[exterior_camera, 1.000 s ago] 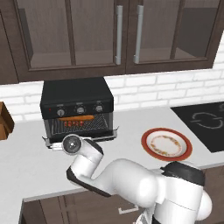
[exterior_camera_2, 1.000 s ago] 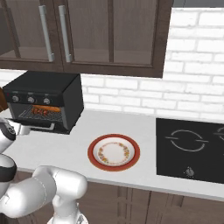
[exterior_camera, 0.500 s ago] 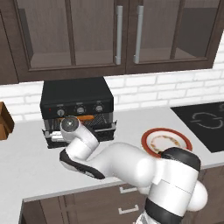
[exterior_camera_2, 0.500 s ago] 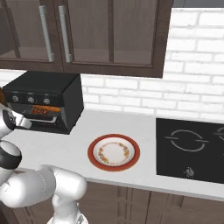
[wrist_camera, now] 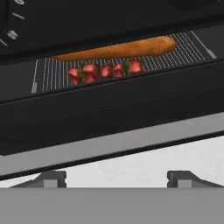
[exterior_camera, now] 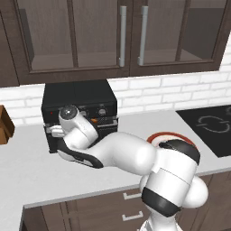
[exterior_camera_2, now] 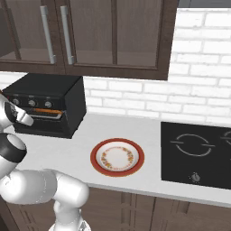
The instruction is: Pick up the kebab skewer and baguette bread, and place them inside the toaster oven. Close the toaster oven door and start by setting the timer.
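The toaster oven [exterior_camera: 80,100] [exterior_camera_2: 50,104] stands at the back of the counter. On its wire rack lie the baguette bread [wrist_camera: 118,49] and, in front of it, the kebab skewer [wrist_camera: 105,71]. The toaster oven door [wrist_camera: 113,109] [exterior_camera_2: 43,124] is tilted most of the way up, leaving a gap at the top where an orange strip of baguette [exterior_camera_2: 47,110] shows. My gripper [wrist_camera: 117,179] is open, low in front of the door's outer face, with nothing between its fingers. In the left base view my arm covers the oven's front.
An empty red-rimmed plate [exterior_camera: 158,136] [exterior_camera_2: 117,157] sits on the white counter right of the oven. The black cooktop [exterior_camera: 212,126] [exterior_camera_2: 198,151] lies further right. Dark wall cabinets [exterior_camera: 126,36] hang above. A brown object [exterior_camera: 4,124] is at the left edge.
The hand has risen in front of the oven. The door has swung up from lying flat to nearly shut.
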Robot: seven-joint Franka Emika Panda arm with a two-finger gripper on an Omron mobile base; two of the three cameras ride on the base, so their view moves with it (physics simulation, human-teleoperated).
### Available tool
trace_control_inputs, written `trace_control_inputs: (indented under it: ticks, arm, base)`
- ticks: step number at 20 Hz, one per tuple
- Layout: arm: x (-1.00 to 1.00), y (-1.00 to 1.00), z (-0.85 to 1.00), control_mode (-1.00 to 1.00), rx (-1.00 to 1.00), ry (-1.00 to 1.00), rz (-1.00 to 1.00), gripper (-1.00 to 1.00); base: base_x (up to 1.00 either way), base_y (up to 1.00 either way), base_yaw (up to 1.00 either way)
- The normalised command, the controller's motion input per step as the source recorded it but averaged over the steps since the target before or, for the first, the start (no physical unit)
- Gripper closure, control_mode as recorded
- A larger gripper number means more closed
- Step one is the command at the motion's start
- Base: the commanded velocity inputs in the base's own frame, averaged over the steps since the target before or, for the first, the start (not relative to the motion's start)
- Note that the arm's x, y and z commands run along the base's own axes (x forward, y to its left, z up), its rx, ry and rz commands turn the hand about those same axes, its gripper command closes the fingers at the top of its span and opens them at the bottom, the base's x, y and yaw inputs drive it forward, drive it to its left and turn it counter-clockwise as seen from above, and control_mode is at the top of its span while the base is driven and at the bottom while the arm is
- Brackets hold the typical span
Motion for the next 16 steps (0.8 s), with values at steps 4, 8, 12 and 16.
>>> trace_control_inputs:
  ticks: [4,8,12,16]
  arm:
    - [0.13,0.0,0.14,-1.0,0.0,-0.28,0.0,-1.0]
    - [0.22,0.0,0.17,-1.0,0.0,-0.27,0.0,-1.0]
    - [0.41,0.0,0.08,-1.0,0.0,-0.25,0.0,-1.0]
    - [0.24,0.0,0.0,-1.0,0.0,-0.19,0.0,-1.0]
  base:
    - [0.0,0.0,0.0]
    - [0.0,0.0,0.0]
    - [0.0,0.0,0.0]
    - [0.0,0.0,0.0]
